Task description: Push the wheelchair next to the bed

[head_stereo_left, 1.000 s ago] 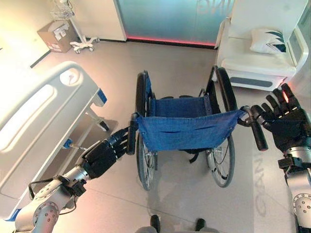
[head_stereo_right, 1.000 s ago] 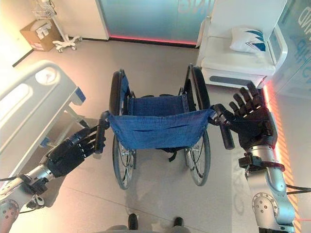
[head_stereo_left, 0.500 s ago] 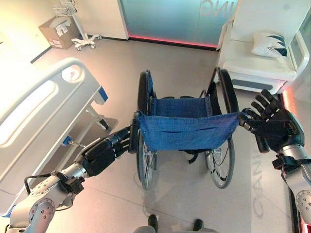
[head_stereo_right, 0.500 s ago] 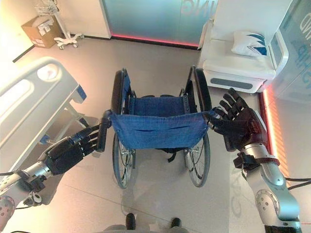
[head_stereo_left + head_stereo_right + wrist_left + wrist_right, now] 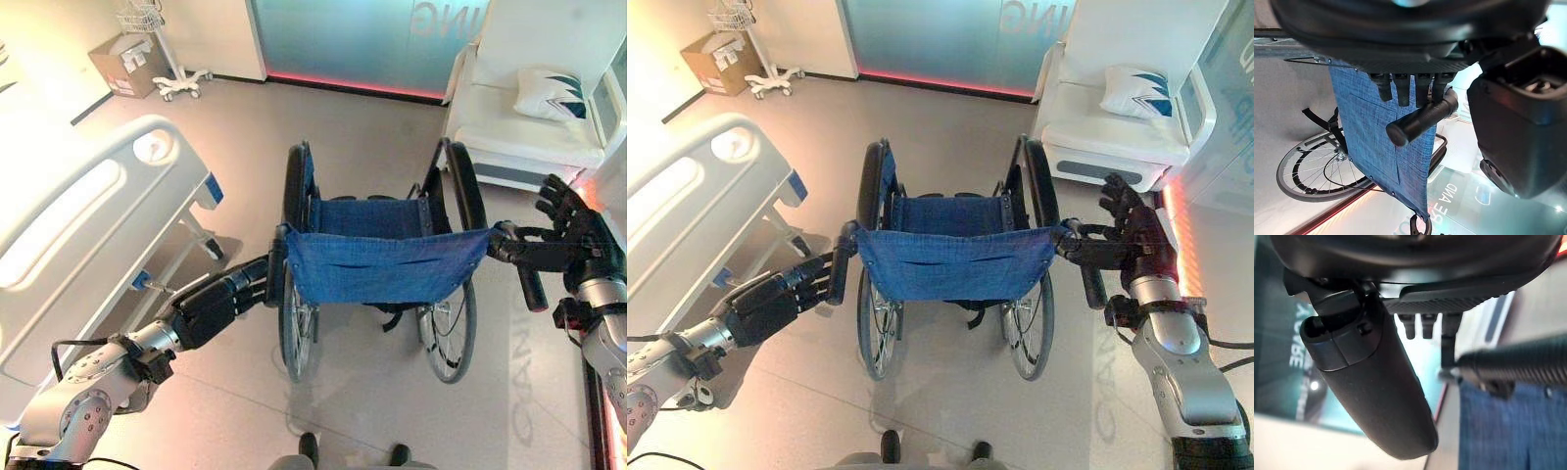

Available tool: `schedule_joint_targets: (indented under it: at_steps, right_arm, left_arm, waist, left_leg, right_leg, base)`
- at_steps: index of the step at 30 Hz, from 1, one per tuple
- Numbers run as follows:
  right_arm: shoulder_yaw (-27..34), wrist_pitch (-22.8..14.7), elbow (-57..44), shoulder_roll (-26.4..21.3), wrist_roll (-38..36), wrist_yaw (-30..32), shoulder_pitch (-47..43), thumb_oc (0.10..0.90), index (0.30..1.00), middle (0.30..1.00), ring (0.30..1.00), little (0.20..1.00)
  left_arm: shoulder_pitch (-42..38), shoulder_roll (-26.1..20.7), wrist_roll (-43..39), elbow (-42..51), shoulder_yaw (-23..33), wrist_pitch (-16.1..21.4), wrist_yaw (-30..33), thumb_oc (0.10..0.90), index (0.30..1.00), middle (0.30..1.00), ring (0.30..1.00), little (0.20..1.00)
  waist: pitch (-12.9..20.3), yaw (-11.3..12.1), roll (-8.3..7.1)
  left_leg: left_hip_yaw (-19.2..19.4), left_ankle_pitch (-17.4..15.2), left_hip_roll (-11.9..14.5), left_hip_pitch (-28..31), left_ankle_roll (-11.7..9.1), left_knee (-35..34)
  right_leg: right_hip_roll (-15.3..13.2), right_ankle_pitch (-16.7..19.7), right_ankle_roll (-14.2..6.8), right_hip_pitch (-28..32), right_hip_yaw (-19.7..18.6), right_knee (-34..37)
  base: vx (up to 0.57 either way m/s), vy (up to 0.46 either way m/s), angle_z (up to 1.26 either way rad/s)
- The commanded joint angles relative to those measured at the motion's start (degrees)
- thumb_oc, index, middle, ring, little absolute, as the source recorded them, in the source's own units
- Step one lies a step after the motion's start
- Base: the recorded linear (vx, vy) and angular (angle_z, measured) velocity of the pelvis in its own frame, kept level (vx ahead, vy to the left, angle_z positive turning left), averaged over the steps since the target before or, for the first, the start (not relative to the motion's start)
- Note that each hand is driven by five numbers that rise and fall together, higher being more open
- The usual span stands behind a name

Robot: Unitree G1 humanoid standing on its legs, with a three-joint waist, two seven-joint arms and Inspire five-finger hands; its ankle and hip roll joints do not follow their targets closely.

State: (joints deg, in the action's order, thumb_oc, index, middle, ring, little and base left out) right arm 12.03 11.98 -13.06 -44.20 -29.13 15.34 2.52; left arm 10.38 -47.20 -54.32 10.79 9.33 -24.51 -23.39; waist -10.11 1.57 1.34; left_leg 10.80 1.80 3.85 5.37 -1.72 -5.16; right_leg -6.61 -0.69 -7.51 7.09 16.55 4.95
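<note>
The left hand (image 5: 211, 305) reaches to the wheelchair's left push handle (image 5: 1420, 119); in the left wrist view its fingers (image 5: 1402, 90) lie fairly straight along the top of the black grip, touching it rather than wrapped round it. The right hand (image 5: 1136, 245) is at the right push handle (image 5: 1090, 279) with its fingers spread and released; the grip runs beside the palm, and the right wrist view shows the thumb (image 5: 1371, 396) apart from the handle.

The wheelchair (image 5: 377, 264), with blue cloth back and seat, stands on the open floor (image 5: 353, 127) facing away from the robot. The bed (image 5: 88, 225) lies to its left, near but apart, its footboard corner and a caster well short of the left wheel. A white sofa (image 5: 529, 127) with a patterned pillow (image 5: 554, 93) stands ahead on the right, past the right wheel. Large pale letters on the floor by the right wheel cannot be made out. A cardboard box (image 5: 127, 64) and a wheeled stand (image 5: 162, 54) sit far off to the left.
</note>
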Motion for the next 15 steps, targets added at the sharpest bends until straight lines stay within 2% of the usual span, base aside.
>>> schedule_joint_targets:
  at_steps: [1,6,8,12,15]
  right_arm:
    - [1.20,-6.00,-1.03,-6.23,3.82,7.23,-6.02,0.800,0.900,0.900,0.900,0.900]
    - [1.26,-13.36,-1.29,-3.85,3.05,12.64,-6.86,0.800,0.900,0.900,0.900,0.900]
    - [1.45,-14.85,-1.15,-2.10,3.76,14.85,-6.85,0.800,0.900,0.900,0.900,0.900]
    - [1.64,-12.77,-0.91,-0.37,2.84,12.98,-5.65,0.800,0.900,0.900,0.900,0.900]
    - [1.25,-10.27,-0.55,0.66,0.29,8.91,-4.32,0.800,0.900,0.900,0.900,0.900]
  left_arm:
    - [-7.38,-1.73,-4.13,4.30,1.26,5.26,-0.55,0.800,0.900,0.900,0.900,0.900]
    - [-7.71,-0.77,-3.94,4.12,0.68,5.06,0.14,0.800,0.900,0.900,0.900,0.900]
    - [-7.72,0.16,-3.31,3.63,0.61,5.32,-0.18,0.800,0.900,0.900,0.900,0.900]
    - [-7.12,0.86,-3.12,3.95,1.28,5.21,-0.29,0.800,0.900,0.900,0.900,0.900]
    - [-6.30,1.20,-1.93,4.29,1.92,5.22,-0.37,0.800,0.900,0.900,0.900,0.900]
  waist:
    - [1.48,-0.42,1.05]
    - [1.41,-0.21,1.45]
    - [1.38,-0.18,1.65]
    - [1.41,-0.25,1.85]
    - [1.34,-0.45,1.93]
  left_leg:
    - [1.87,-0.61,1.91,0.31,-2.48,0.43]
    - [1.68,-0.78,1.80,0.28,-2.41,0.53]
    - [1.51,-0.92,1.59,0.25,-2.30,0.55]
    - [1.43,-0.98,1.41,0.20,-2.34,0.54]
    - [1.71,-0.84,1.42,0.10,-2.34,0.58]
  right_leg:
    - [-1.68,0.61,-0.43,-2.23,-0.57,-3.17]
    - [-1.76,0.42,-0.44,-2.22,-0.58,-3.38]
    - [-1.82,0.36,-0.48,-2.27,-0.77,-3.44]
    - [-1.98,0.35,-0.64,-2.50,-0.93,-3.59]
    - [-2.10,0.34,-0.58,-2.72,-0.89,-3.75]
  base:
    - [0.00,0.000,0.00]
    - [0.00,0.000,0.00]
    - [0.00,0.000,0.00]
    - [0.00,0.000,0.00]
    - [0.00,0.000,0.00]
